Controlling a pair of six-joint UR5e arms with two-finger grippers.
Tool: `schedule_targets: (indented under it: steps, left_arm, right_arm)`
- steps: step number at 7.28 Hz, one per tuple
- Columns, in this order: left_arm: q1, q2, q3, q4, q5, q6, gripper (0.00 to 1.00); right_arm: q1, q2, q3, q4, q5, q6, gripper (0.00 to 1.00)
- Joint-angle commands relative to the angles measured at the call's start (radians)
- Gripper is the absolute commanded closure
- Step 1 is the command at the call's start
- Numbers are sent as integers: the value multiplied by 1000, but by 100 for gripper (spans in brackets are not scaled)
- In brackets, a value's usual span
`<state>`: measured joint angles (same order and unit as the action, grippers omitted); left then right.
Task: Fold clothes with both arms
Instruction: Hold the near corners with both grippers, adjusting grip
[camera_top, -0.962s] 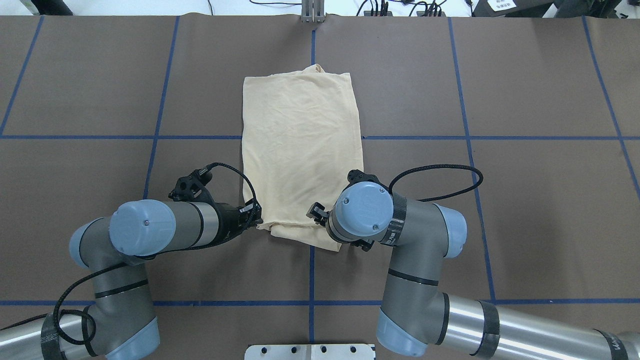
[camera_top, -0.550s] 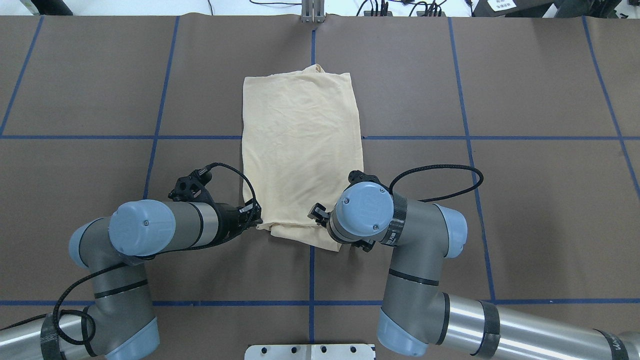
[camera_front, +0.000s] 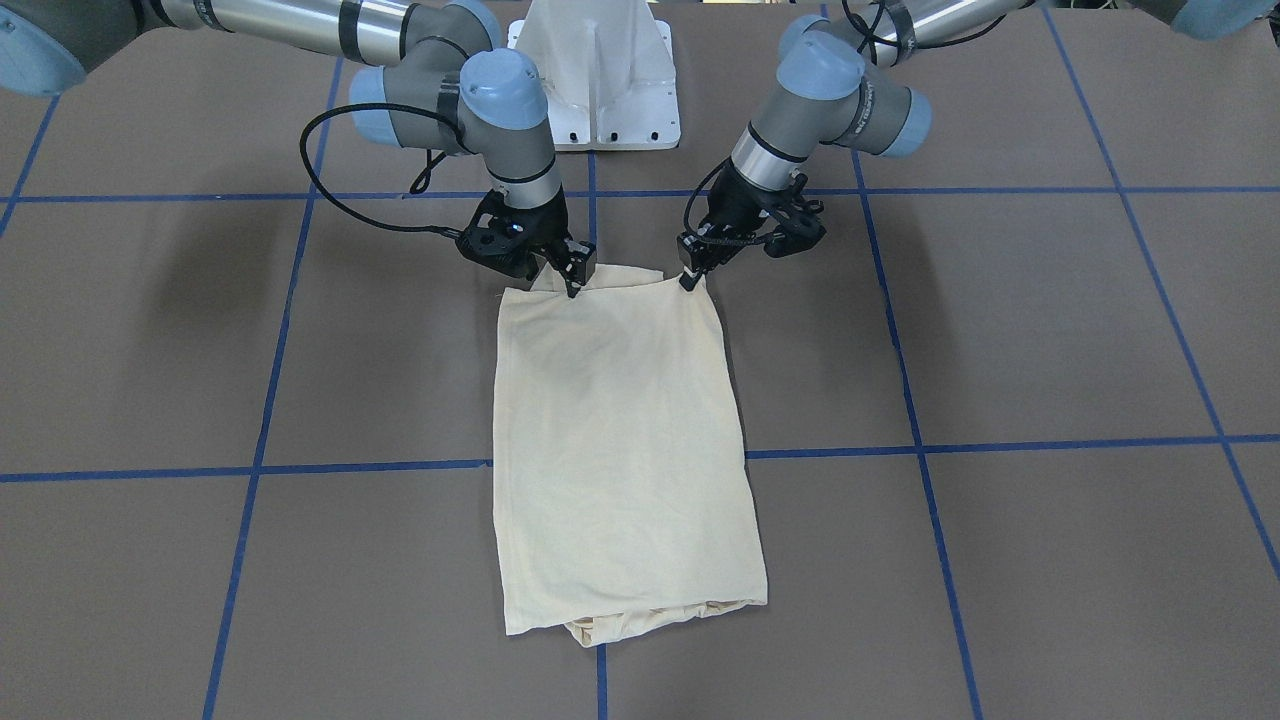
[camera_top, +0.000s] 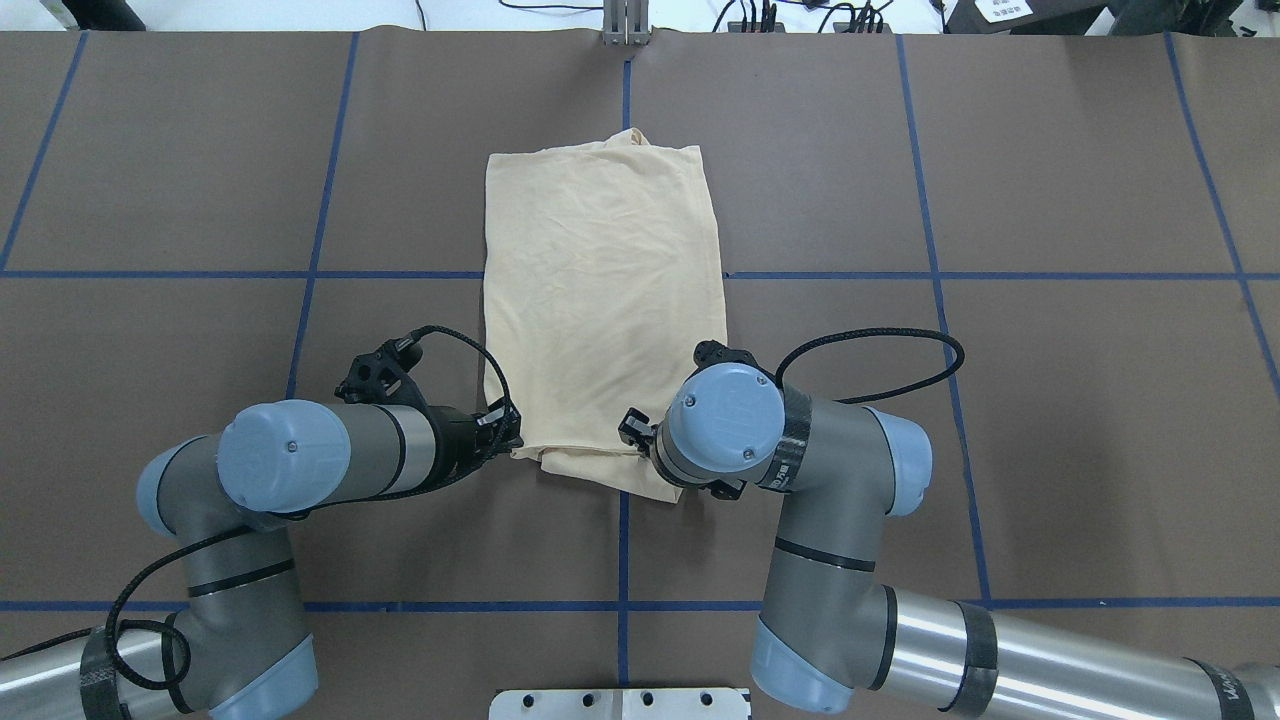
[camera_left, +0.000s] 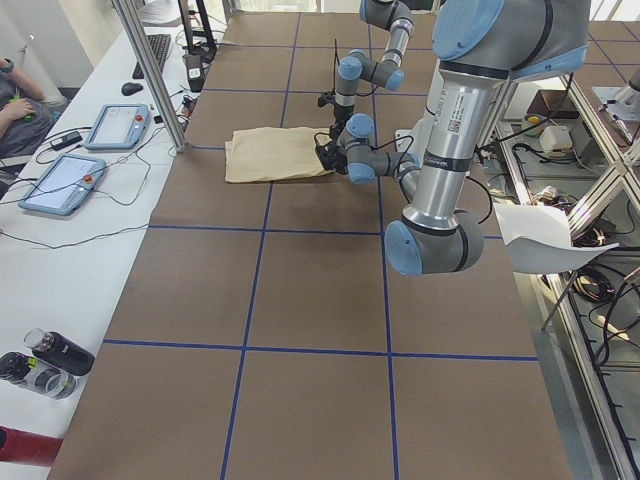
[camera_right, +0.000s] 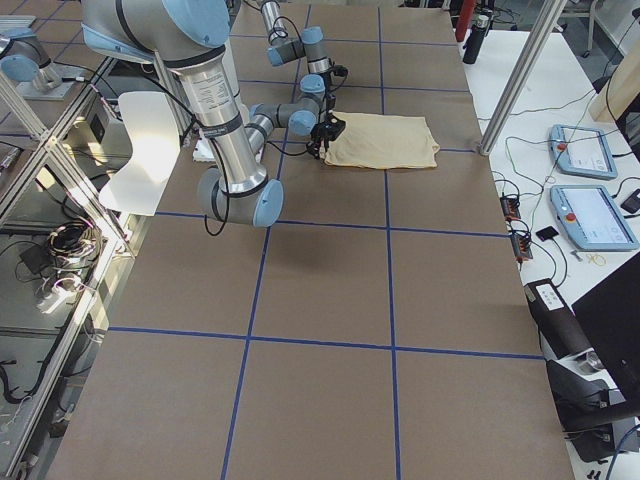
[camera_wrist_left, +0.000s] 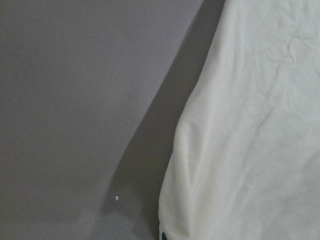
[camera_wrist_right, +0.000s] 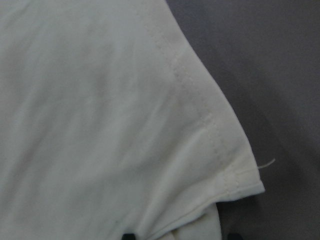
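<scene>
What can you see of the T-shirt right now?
The T-shirt is pale cream-yellow thin fabric, folded into a long rectangle. It lies flat and lightly wrinkled on the brown table. No print or label shows. Inner layers peek out at the end far from the robot. The near end has a stitched hem. The left hand and right hand meet that near edge. The corner by the left hand looks slightly raised and casts a shadow.

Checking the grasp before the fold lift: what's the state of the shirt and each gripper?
T-shirt: folded into a long panel, flat on the table, near edge bunched.
Left gripper: at one near corner, appears shut on the T-shirt.
Right gripper: at the other near corner, open, fingertips astride the hemmed corner.
</scene>
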<state>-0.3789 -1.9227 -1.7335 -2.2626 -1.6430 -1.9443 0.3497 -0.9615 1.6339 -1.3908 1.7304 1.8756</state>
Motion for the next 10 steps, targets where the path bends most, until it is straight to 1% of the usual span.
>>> schedule_targets:
  steps: [1, 6, 8, 9, 10]
  left_arm:
    - [0, -1, 0, 0, 0, 1, 100]
    - [2, -2, 5, -2, 2, -4, 100]
    - [2, -1, 0, -2, 0, -5, 100]
    - [2, -1, 0, -2, 0, -5, 100]
    - [2, -1, 0, -2, 0, -5, 100]
  right_arm:
    - [0, 3, 3, 4, 0, -1, 100]
    - [9, 3, 15, 7, 14, -4, 100]
    - [9, -11, 46, 10, 25, 3, 100]
    - [17, -10, 47, 16, 26, 19, 95]
    - [29, -13, 47, 16, 26, 67, 96]
